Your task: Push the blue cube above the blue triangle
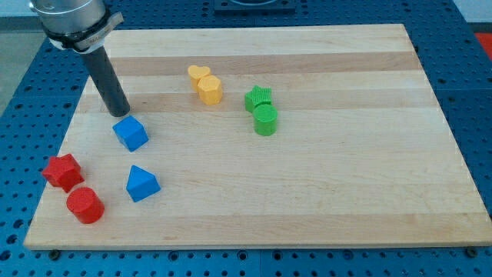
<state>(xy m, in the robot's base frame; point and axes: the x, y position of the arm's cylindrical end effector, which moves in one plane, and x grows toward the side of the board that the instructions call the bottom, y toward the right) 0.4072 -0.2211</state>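
The blue cube (131,132) sits on the wooden board at the view's left. The blue triangle (142,184) lies below it, slightly to the right, with a gap between them. My tip (120,113) rests on the board just above and to the left of the blue cube, close to its upper edge or touching it. The dark rod rises from there toward the view's top left.
A red star (62,171) and a red cylinder (84,205) lie at the lower left. A yellow heart (199,74) and a yellow block (210,90) sit at top centre. Two green blocks (259,98) (265,120) stand right of them. The board's left edge (58,150) is close.
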